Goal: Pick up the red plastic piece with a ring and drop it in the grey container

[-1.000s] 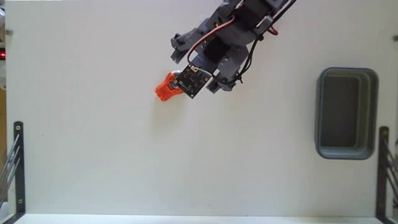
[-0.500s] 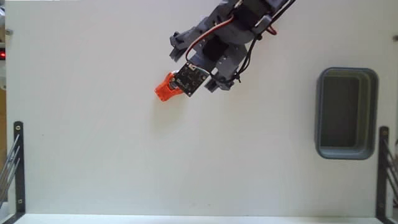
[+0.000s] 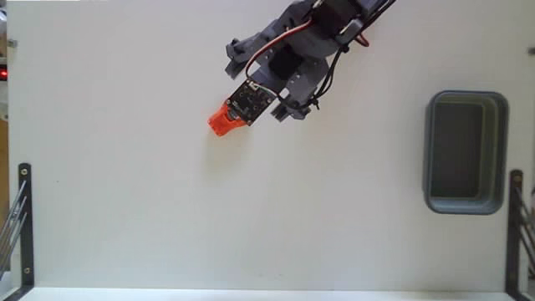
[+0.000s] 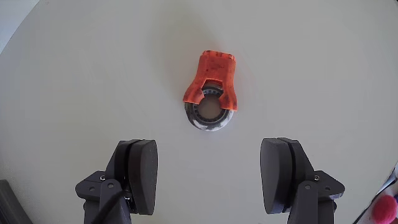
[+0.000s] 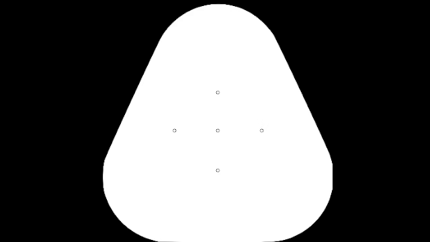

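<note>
I see the red plastic piece with a ring (image 4: 212,92) lying flat on the white desk (image 3: 150,209). In the wrist view its long way runs up and down the picture: the red block end points away from me, to the far side, and the silver ring (image 4: 211,115) end points back at my fingers (image 4: 142,174). The ring sits partly tucked under the red block's two little legs. My gripper (image 4: 210,174) is spread wide, with one dark finger on the left and one on the right, and nothing is between them. The piece lies a bit ahead of the finger tips, about in the middle of the gap, and it does not touch either finger. In the fixed view the red plastic piece (image 3: 221,119) shows at the upper middle of the desk, a bit left of centre, and it lies slanted there. Only its red end sticks out to the lower left from under the arm (image 3: 292,58); the ring end is hidden by the small camera board on the wrist. The grey container (image 3: 466,152) stands far off at the right side of the desk, well apart from the piece, with its long way going up and down in that view.
</note>
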{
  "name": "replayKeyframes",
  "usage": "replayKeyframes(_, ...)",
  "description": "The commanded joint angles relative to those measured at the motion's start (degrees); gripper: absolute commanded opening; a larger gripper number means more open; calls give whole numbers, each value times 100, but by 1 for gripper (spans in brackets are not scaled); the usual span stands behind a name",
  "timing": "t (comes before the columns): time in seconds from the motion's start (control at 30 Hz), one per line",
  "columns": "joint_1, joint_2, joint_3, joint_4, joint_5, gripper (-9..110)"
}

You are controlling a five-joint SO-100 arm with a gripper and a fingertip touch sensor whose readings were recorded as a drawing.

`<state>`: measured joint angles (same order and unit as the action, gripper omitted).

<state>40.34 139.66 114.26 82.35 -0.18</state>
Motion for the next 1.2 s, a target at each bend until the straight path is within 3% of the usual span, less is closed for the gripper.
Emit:
replayKeyframes(0.0,102,246,30,-39,18,110)
replayKeyframes(1.17,102,-875,-190,-940,18,110)
